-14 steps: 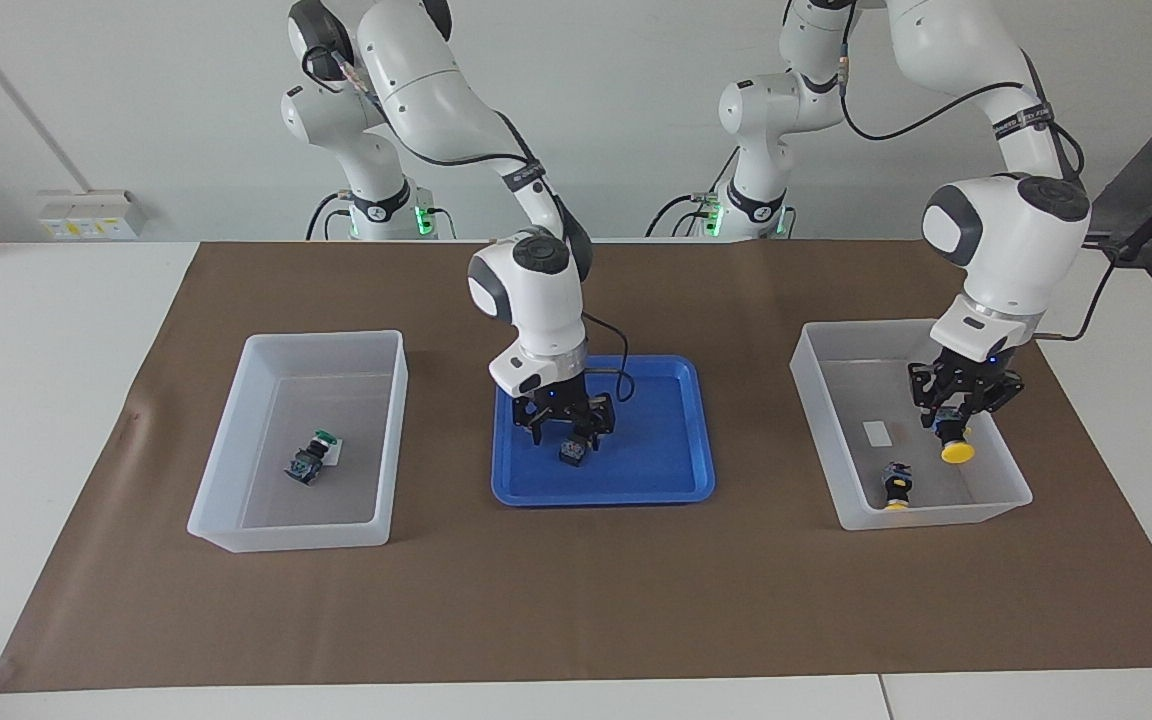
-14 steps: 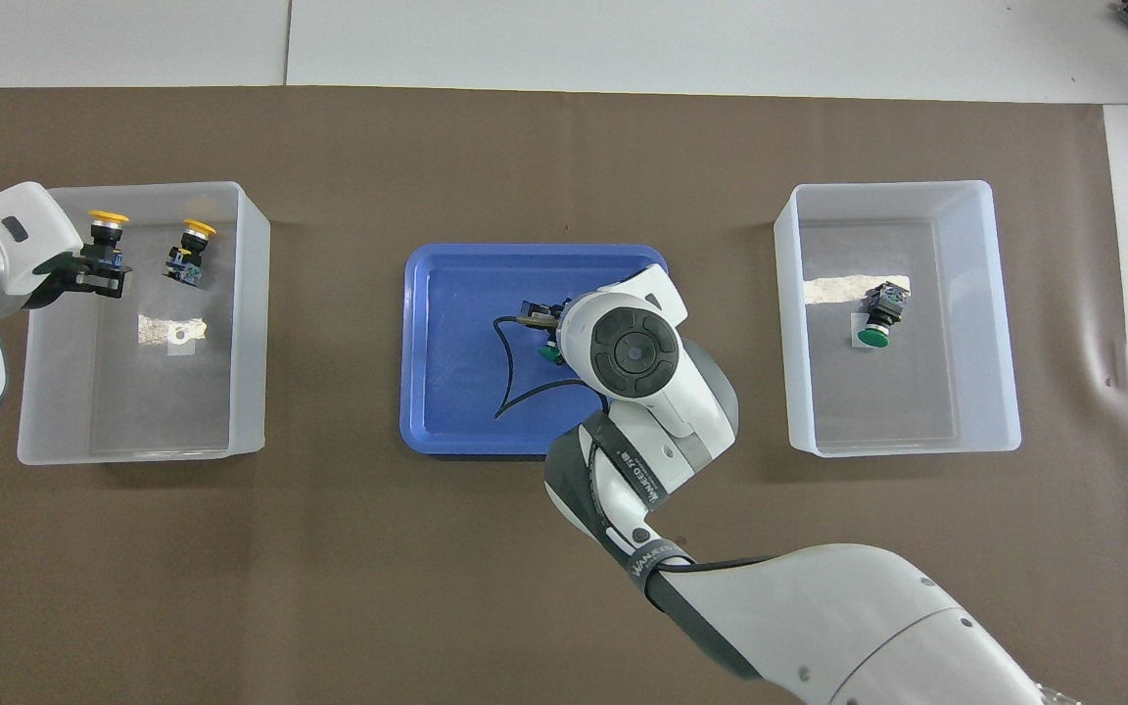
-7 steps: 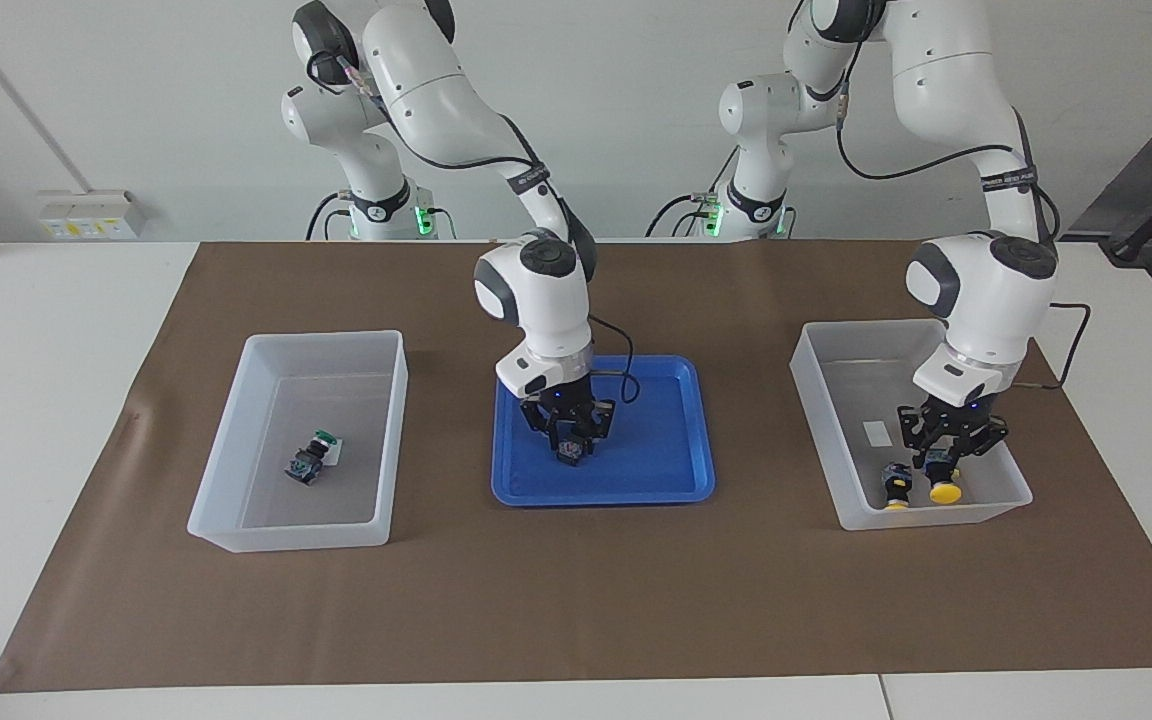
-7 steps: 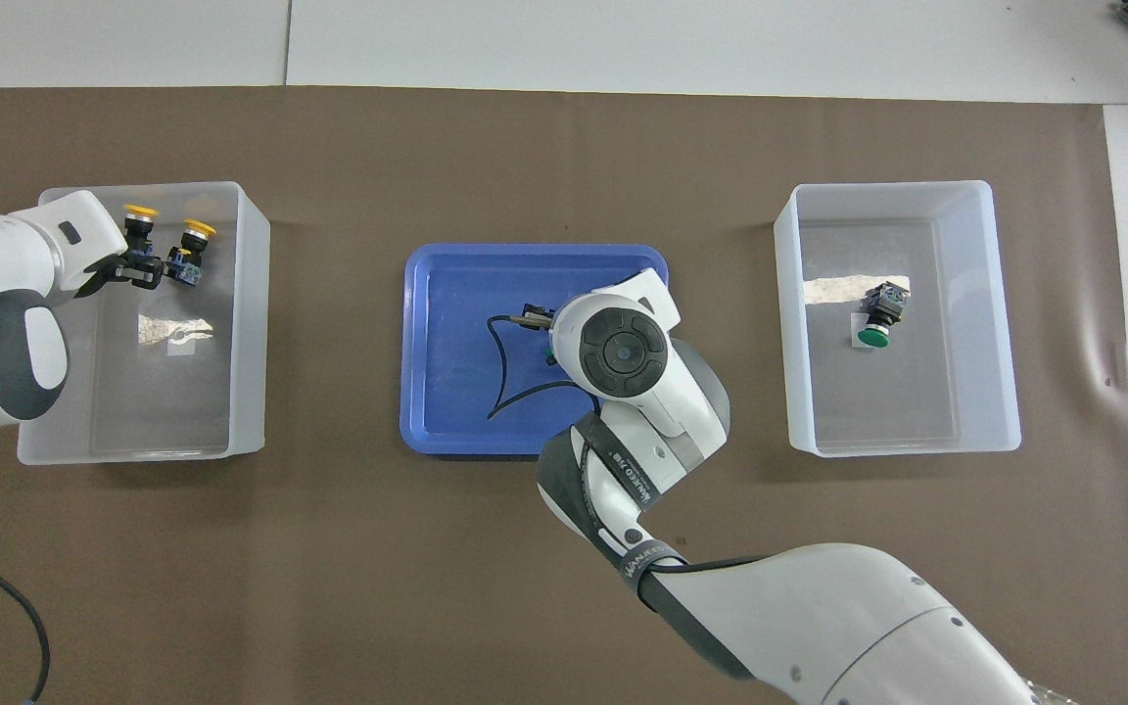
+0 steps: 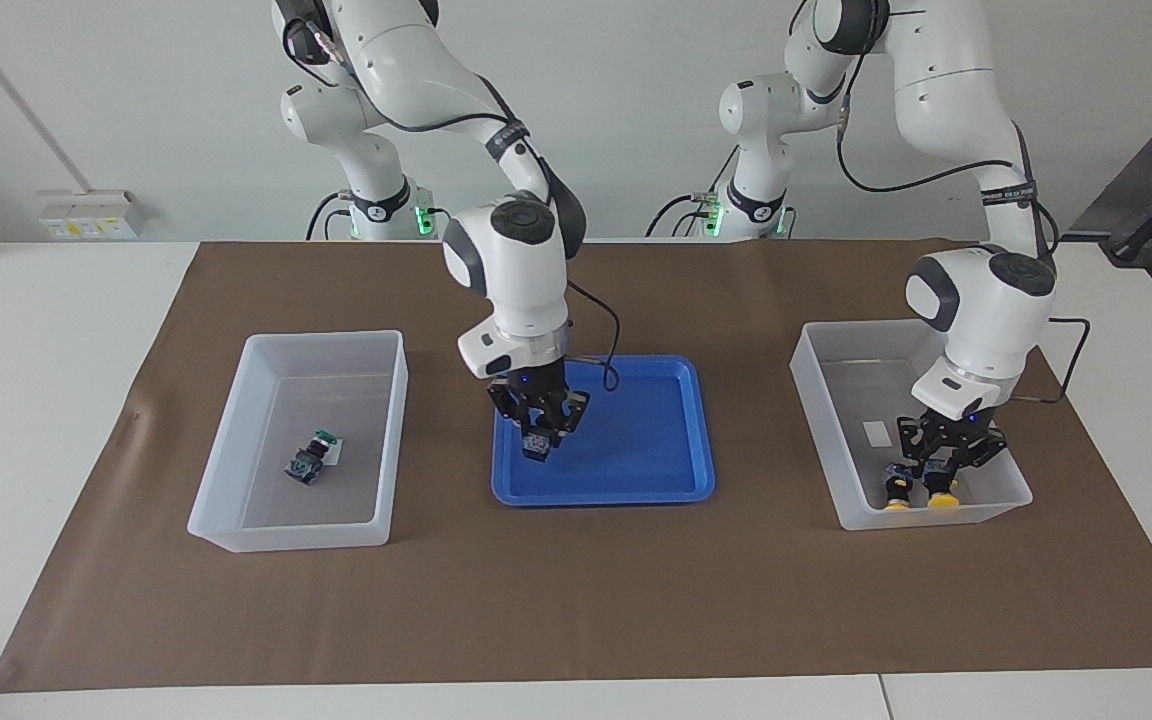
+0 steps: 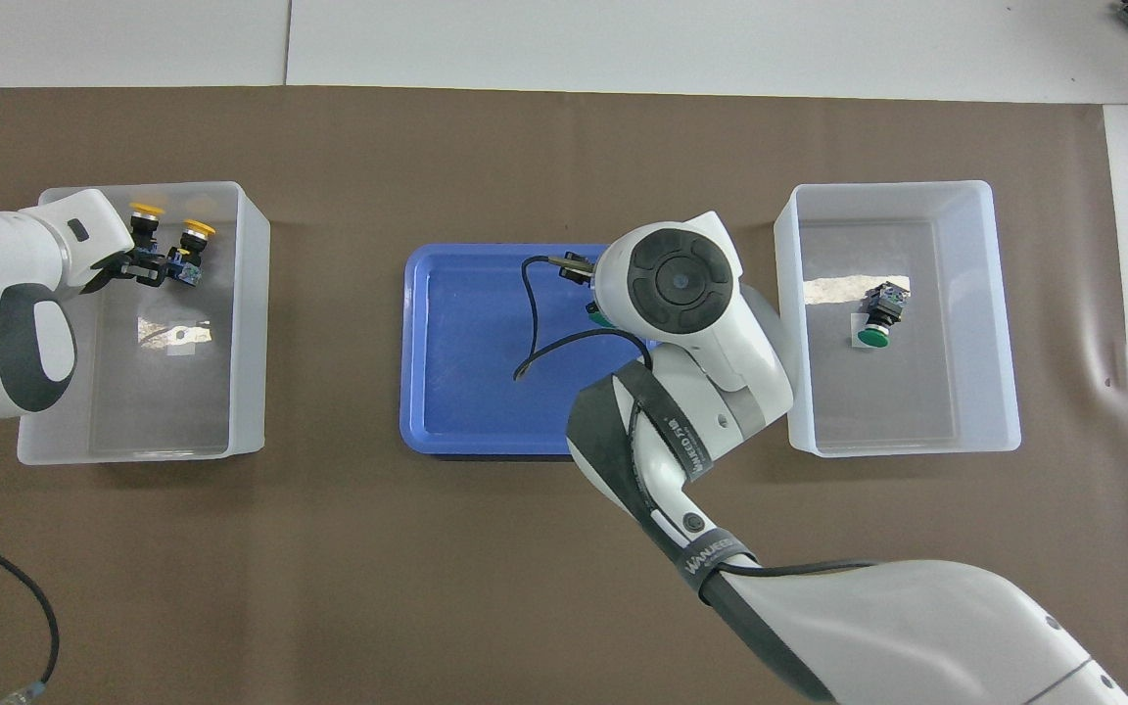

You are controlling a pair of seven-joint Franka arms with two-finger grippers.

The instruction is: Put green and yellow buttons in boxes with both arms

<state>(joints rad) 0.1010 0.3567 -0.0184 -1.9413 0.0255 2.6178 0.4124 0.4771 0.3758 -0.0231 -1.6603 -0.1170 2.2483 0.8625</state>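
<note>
My right gripper (image 5: 537,436) hangs over the blue tray (image 5: 656,470), shut on a dark-bodied green button (image 5: 536,450). In the overhead view its wrist hides all of that button but a sliver of green cap (image 6: 598,315). My left gripper (image 5: 942,466) is low inside the box (image 5: 816,345) at the left arm's end, shut on a yellow button (image 5: 942,496) that sits beside a second yellow button (image 5: 898,491). Another green button (image 5: 308,462) lies in the box (image 5: 326,338) at the right arm's end.
The blue tray (image 6: 456,392) sits mid-table between the two boxes (image 6: 251,294) (image 6: 887,186), all on a brown mat. A black cable (image 6: 530,343) loops from my right wrist over the tray.
My right gripper shut on the green button in the tray and lifted it, shifting toward the right arm's end. My left gripper lowered its yellow button into the box beside the other.
</note>
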